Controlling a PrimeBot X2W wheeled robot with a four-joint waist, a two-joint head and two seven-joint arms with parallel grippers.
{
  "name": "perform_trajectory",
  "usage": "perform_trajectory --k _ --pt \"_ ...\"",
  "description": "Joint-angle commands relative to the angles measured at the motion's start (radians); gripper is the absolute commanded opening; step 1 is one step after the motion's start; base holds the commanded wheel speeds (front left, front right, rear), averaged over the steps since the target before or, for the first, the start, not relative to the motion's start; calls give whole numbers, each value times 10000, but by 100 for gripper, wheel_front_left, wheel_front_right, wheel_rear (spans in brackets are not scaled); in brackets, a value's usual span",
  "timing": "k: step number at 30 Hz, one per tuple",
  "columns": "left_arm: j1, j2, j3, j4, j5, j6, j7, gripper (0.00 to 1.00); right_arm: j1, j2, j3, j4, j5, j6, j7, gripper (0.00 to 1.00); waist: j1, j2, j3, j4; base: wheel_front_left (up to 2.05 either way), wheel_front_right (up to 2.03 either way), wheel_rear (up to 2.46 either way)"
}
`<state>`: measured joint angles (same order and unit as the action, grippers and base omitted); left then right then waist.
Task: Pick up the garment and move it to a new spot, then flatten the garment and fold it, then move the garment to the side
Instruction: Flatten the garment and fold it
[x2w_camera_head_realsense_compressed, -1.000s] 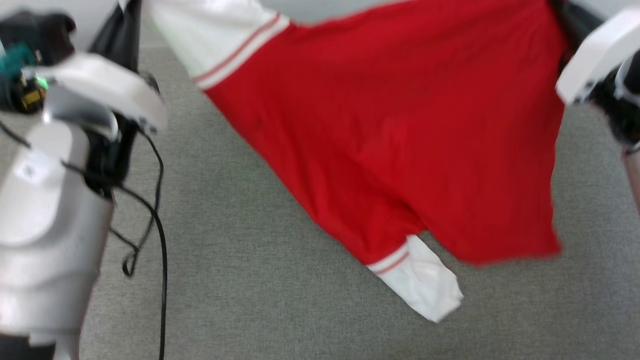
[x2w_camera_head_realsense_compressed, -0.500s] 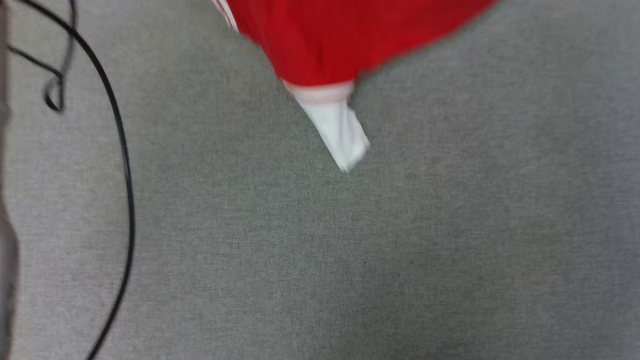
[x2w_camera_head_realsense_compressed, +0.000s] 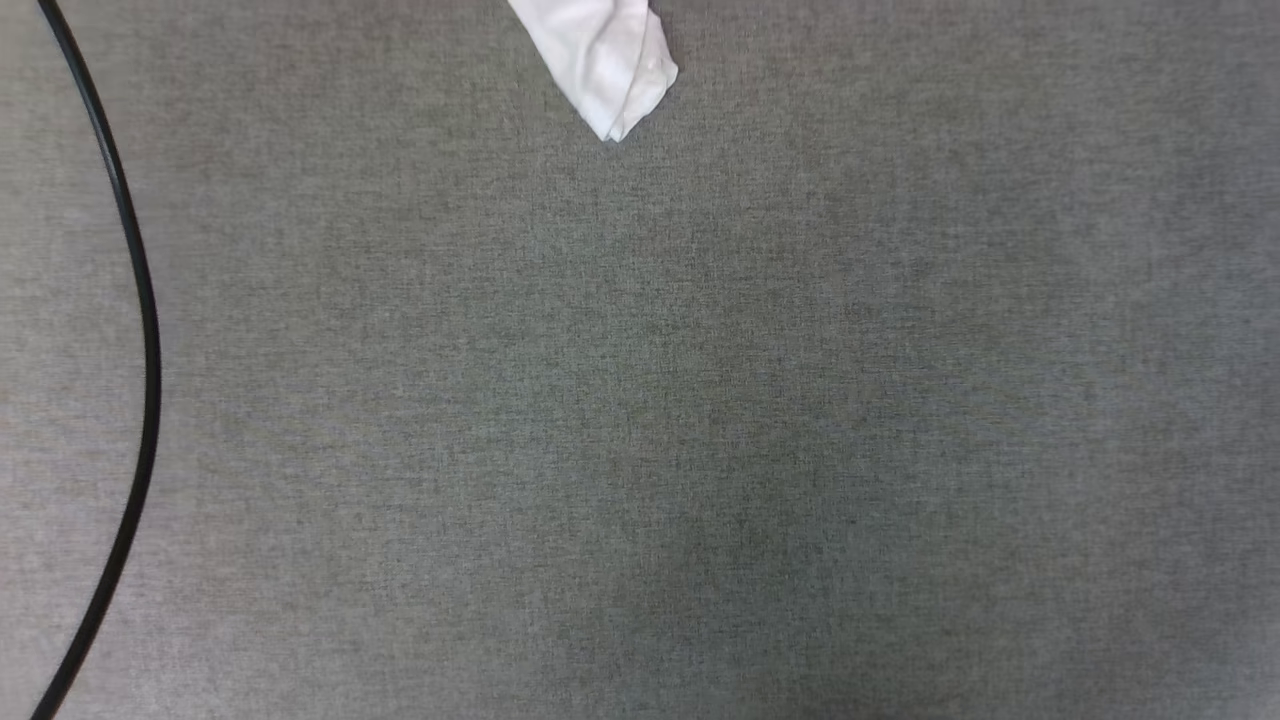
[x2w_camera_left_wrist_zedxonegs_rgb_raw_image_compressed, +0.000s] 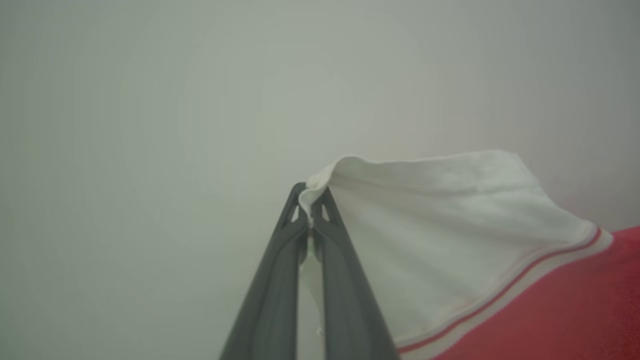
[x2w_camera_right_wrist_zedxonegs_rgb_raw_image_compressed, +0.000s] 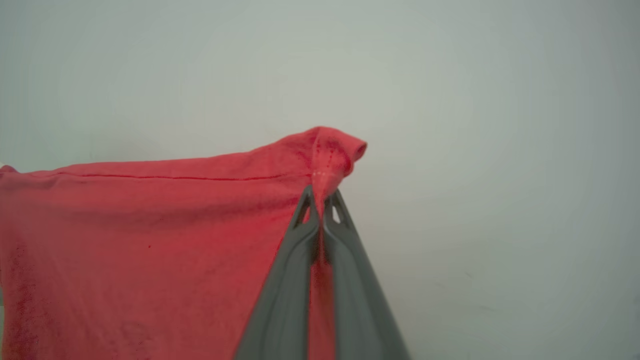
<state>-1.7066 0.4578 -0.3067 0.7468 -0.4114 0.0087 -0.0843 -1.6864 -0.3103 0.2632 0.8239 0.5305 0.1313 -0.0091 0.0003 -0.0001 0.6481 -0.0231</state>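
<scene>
The right hand (x2w_camera_right_wrist_zedxonegs_rgb_raw_image_compressed: 320, 200) pinches a hemmed corner of the red garment (x2w_camera_right_wrist_zedxonegs_rgb_raw_image_compressed: 150, 240) before a pale wall (x2w_camera_right_wrist_zedxonegs_rgb_raw_image_compressed: 475, 125).

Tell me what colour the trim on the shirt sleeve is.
The trim is white with thin red stripes, clearest in the left wrist view.

Top centre: garment (x2w_camera_head_realsense_compressed: 605, 60) tip over floor (x2w_camera_head_realsense_compressed: 700, 400); cable (x2w_camera_head_realsense_compressed: 140, 330) along left edge.

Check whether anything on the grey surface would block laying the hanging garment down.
Nothing visible does. The grey surface under the garment is bare; a black cable curves along the head view's far left. The left tool and right tool pinch the cloth.
</scene>
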Motion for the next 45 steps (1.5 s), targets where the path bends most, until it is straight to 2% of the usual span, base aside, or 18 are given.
perform_trajectory --k 1,7,13,22,28,34,45 --pt "-34 -39 32 66 -78 -10 -92 0 13 39 44 78 126 -10 -66 0 -3 1 119 -4 0 0 0" --pt "631 -253 48 882 -436 -339 -231 0 675 170 666 511 784 -9 -257 0 -3 1 218 78 0 0 0" --pt "1957 -480 169 1565 -1137 -984 -619 0 2104 97 1433 650 1686 -10 -347 0 -3 1 -67 102 0 0 0" --pt "5407 -457 368 1825 -2186 -1336 -1401 0 5095 -309 2675 259 3035 -10 -759 0 -3 1 -1284 122 0 0 0" --pt "7903 -340 483 1144 -2543 -1354 -1681 0 6784 -828 3356 -251 3636 -10 -1140 0 -3 1 -2139 69 0 0 0" --pt "10398 -284 846 -61 -2844 -931 -1776 0 8303 -1234 3818 -670 4163 -13 -1401 0 -3 1 -2999 118 0 0 0" --pt "14609 -77 1337 -3546 -3428 744 -972 0 10699 -1720 4220 -1446 4695 -15 -1484 0 -3 1 -4202 75 0 0 0"
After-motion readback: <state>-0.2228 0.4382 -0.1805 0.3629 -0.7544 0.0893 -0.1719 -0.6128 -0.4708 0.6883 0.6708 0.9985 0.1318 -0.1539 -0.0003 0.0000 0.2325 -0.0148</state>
